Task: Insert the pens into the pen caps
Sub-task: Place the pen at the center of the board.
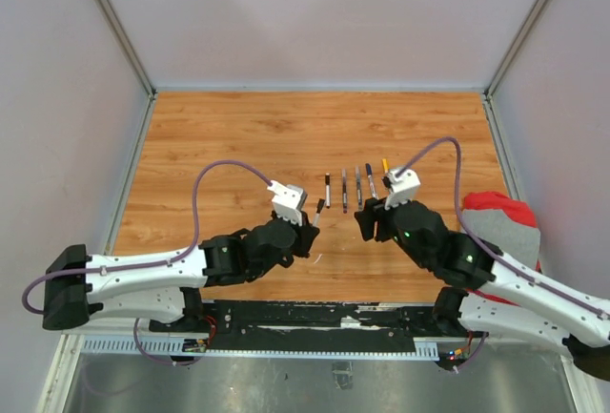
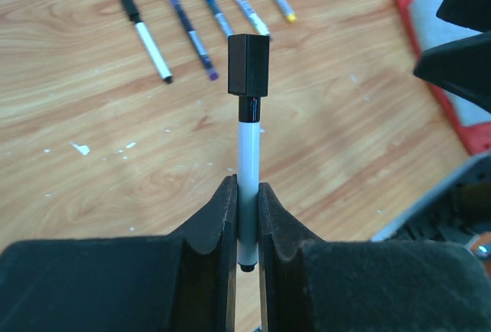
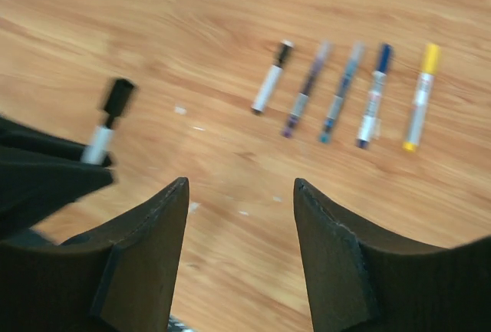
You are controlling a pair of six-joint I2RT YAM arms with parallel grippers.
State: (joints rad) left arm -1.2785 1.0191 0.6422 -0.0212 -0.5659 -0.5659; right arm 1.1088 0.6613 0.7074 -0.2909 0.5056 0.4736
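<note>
A: Where's the pen in play?

B: The held pen stands between the fingers of the left gripper, lifted off the desk. A black cap sits on its far end.

A: Is the cap home?

B: Hard to say. A dark neck shows under it, so I'd judge it on but perhaps not pressed fully down.

A: And the grip?

B: The left gripper is closed tight on the lower part of the barrel. The right gripper is spread wide with nothing in it, facing the cap from nearby.

A: The rest?

B: Beyond both grippers lie five other pens in a row on the desk, each apparently wearing a cap. A red and grey cloth sits at the right edge.

A: So which step?

B: The last pen's capping, near its end, I think. Next calls for either a firm push on the cap along the barrel's line, or laying this pen beside the row without knocking the others.
</note>
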